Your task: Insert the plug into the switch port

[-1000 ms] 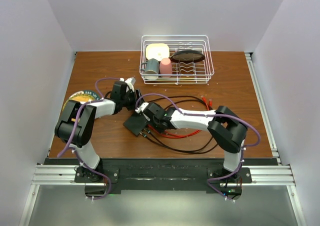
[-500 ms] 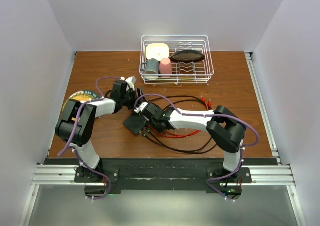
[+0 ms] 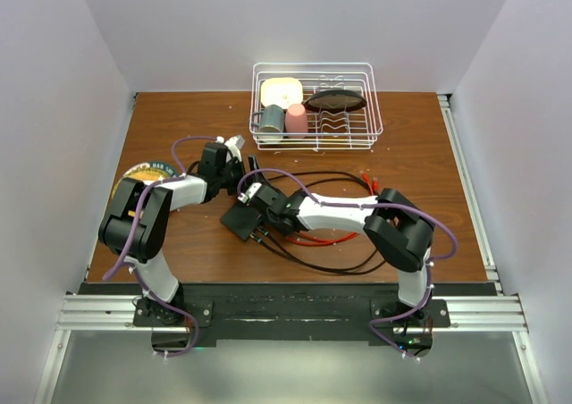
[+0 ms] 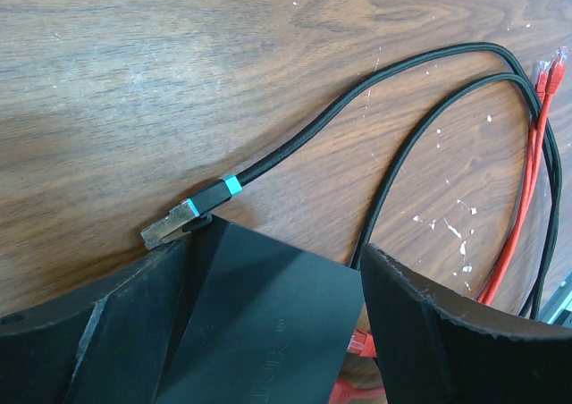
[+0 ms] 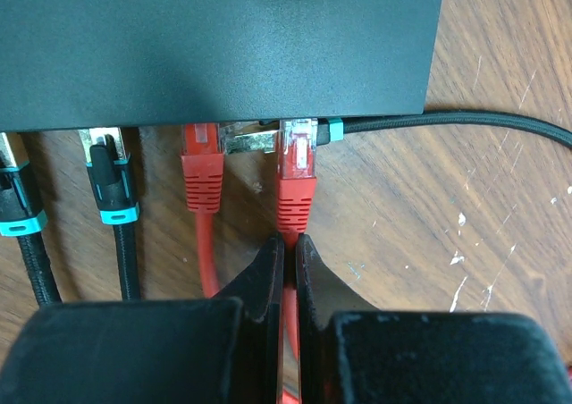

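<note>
A wooden counter [image 3: 420,154] is being viewed from above. Two robot arms are being brought together over a thin black switch [image 3: 241,220], which is lying left of centre among loops of black and red cable.

The left end effector [image 4: 275,254] is being opened. Its fingers are now being held much wider apart than a second ago, one to each side of the switch's far corner. The box is therefore judged to be released rather than braced, though whether either finger is touching it cannot be told.

The right end effector [image 5: 288,252] is being kept clenched on a red cable [image 5: 289,237], just behind the boot of a red plug [image 5: 296,176]. Over the last second this arm has been shifted slightly toward the switch. The plug's clear tip is being pressed against the socket edge, beside a second red plug [image 5: 202,167] already sitting in a port. Whether the held plug is fully seated cannot be told.

A loose metal-tipped plug [image 5: 250,139] on a black braided cable [image 5: 465,122] is lying sideways along that edge, touching the held plug. With the switch no longer being steadied, it is judged that further pushing may slide the box instead of seating the plug.
</note>
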Tool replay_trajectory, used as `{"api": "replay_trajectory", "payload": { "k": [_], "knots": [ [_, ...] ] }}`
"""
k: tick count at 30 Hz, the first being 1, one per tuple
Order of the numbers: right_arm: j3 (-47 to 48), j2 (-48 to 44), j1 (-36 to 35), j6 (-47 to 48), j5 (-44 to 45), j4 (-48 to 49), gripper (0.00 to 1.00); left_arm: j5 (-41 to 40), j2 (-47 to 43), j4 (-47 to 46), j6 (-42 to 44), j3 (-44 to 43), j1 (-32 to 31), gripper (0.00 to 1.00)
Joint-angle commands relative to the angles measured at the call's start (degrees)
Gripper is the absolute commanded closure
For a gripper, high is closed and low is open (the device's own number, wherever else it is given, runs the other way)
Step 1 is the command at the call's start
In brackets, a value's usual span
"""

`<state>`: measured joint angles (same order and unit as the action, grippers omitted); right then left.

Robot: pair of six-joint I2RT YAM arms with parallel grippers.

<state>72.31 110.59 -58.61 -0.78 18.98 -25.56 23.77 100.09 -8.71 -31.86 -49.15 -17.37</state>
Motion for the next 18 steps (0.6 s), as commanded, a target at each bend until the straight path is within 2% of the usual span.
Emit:
{"api": "replay_trajectory", "payload": {
  "k": [1,8,18],
  "knots": [
    [0.3,4.1,0.9,1.2,0.2,-6.8,1.0,1.9,-1.1,-0.1,0.2,0.6,-0.7,0.17],
    [0.4,3.0,0.7,4.0,-5.4,-9.0,1.0,2.4,-0.3,-0.4,-0.3,0.6,-0.6,0.17],
    [1.8,3.8,-0.6,5.6,-7.8,-11.3,1.0,2.4,0.4,0.0,-0.4,0.9,-0.7,0.18]
  ]
}}
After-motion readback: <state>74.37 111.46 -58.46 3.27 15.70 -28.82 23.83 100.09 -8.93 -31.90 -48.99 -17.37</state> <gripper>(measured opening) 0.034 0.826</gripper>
